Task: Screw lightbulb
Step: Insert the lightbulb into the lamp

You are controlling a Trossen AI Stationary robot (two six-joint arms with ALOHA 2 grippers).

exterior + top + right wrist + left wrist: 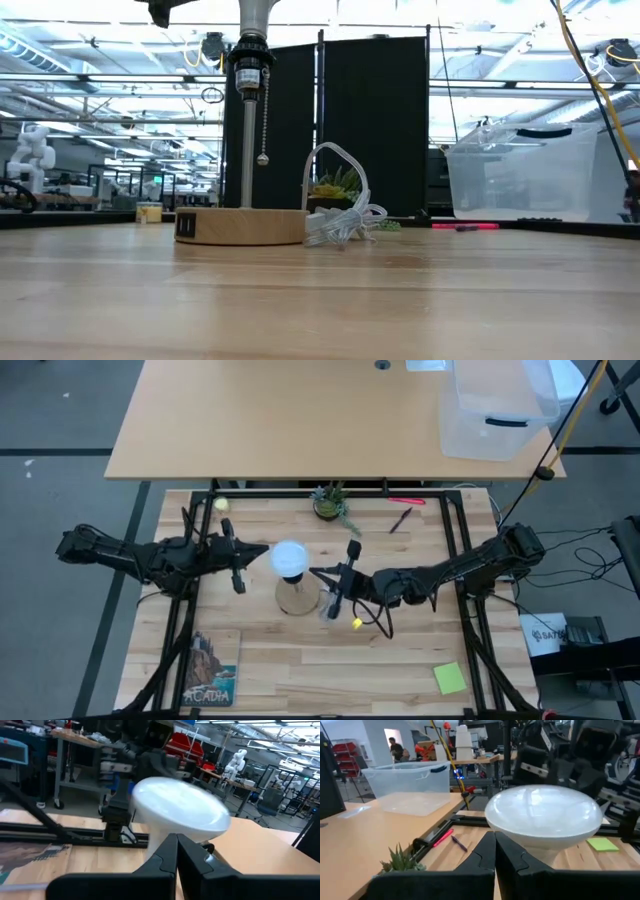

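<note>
The white lightbulb (289,557) sits upright on top of the black socket (250,62) of the stand, whose round wooden base (240,226) rests on the table. My left gripper (264,549) is shut, level, with its tips at the globe's left side (542,815). My right gripper (314,572) is shut, level, with its tips at the bulb's right side, by its pale neck (162,832). The silvery power cord (342,222) lies beside the base. My left gripper comes level from the table's left, its shut fingertips (487,847) right under the globe's rim (512,836); I cannot tell whether they touch it. My right gripper comes level from the table's right, its shut fingertips (172,845) at the bulb's neck (159,840); I cannot tell whether they touch it.
A small potted plant (330,503), a pink pen (406,501) and a dark pen (400,520) lie at the far side. A book (212,671) lies near left, a green note (449,678) near right. A clear bin (498,410) stands on the far table.
</note>
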